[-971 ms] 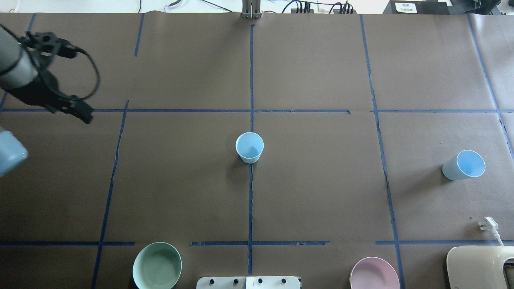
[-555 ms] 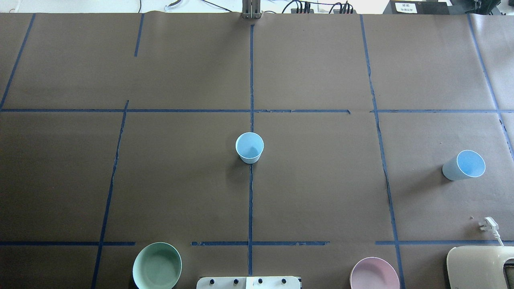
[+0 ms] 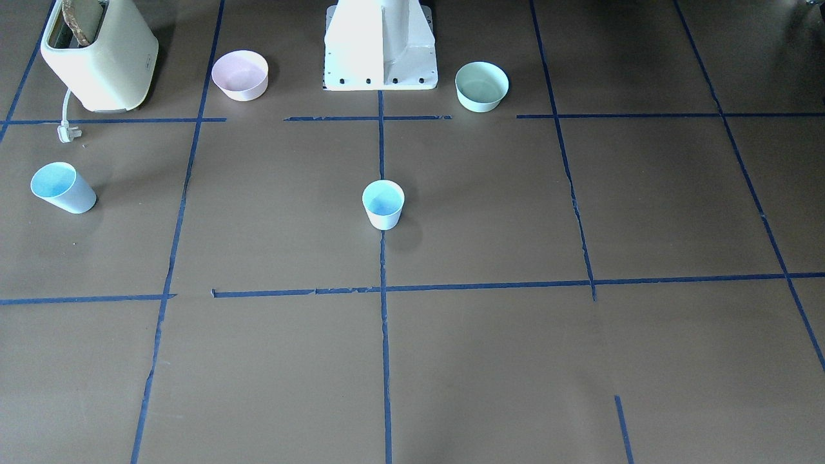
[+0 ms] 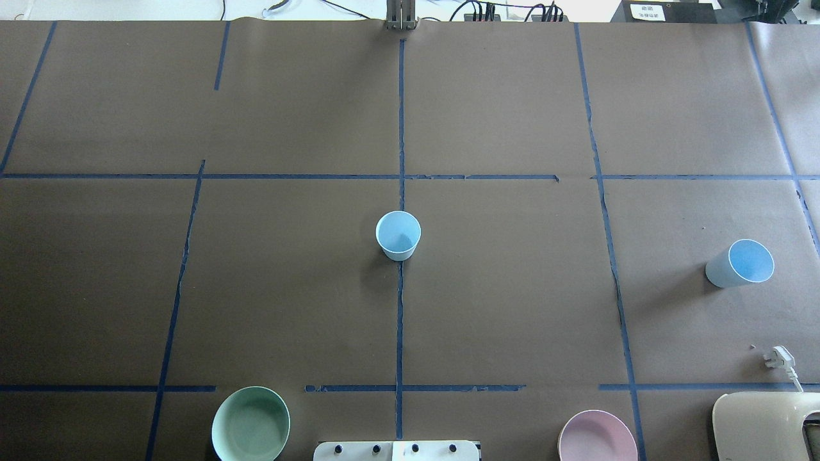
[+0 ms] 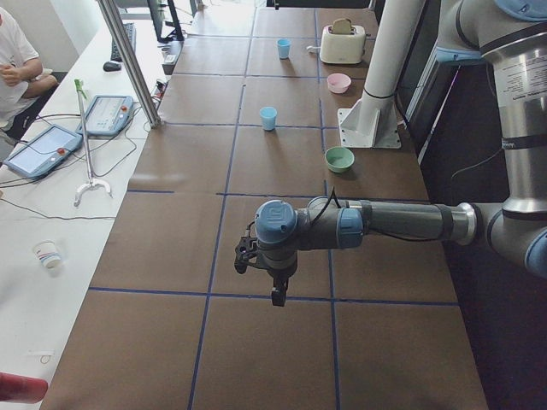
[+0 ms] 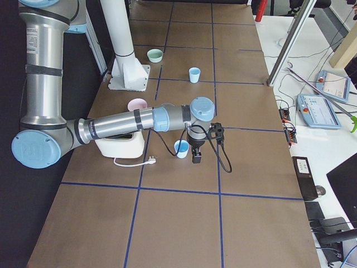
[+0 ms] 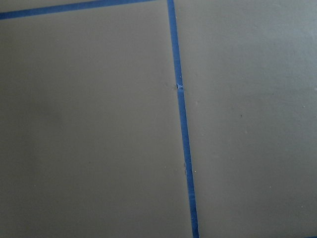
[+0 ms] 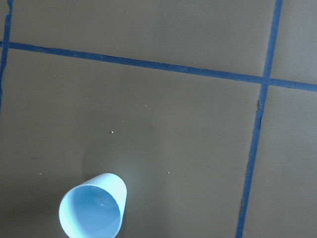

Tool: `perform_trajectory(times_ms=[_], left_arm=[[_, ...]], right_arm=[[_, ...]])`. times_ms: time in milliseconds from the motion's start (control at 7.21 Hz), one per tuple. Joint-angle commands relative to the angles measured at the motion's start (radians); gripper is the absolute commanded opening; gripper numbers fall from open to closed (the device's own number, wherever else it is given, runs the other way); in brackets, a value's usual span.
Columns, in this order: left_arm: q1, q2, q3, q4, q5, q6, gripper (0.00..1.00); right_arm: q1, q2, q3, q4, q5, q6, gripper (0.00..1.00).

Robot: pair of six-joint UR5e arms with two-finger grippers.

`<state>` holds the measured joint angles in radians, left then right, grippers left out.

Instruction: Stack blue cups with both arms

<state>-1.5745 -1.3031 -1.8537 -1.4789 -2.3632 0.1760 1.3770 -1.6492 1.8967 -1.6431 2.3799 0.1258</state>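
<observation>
One blue cup [image 4: 398,235] stands upright at the table's centre on the middle tape line, also seen from the front [image 3: 383,203]. The other blue cup [image 4: 740,263] stands far to the right, near the toaster. It also shows in the right wrist view [image 8: 94,210], low and left. Both cups are empty and apart. My right gripper [image 6: 196,158] shows only in the exterior right view, pointing down close beside this cup. My left gripper [image 5: 278,295] shows only in the exterior left view, over bare table far from both cups. I cannot tell whether either is open or shut.
A mint-green bowl [image 4: 250,424] and a pale pink bowl [image 4: 597,438] sit either side of the white pedestal [image 3: 380,45]. A cream toaster [image 3: 100,55] with a loose plug [image 4: 778,357] stands at the near right. Blue tape lines cross the brown table.
The left arm and gripper were at the overhead view's left edge a second ago and have since left that view. Both cups stay where they were.
</observation>
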Motion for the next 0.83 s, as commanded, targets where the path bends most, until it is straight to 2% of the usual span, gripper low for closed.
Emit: perform_trajectory(times_ms=[0,416,693], left_arm=[[-0.001,0.001,-0.002,-0.001,-0.001,0.0,1.0],[-0.001,0.001,-0.002,-0.001,-0.002,0.0,1.0],[-0.001,0.001,-0.004,-0.001,-0.002,-0.001,1.0]], right_arm=[[-0.109,-0.006,0.006,0.223,-0.039,0.276,1.0],[-0.197,-0.13,-0.022,0.47,-0.093,0.382,1.0],[-0.252,-0.133,-0.131,0.663,-0.134,0.47,1.0]])
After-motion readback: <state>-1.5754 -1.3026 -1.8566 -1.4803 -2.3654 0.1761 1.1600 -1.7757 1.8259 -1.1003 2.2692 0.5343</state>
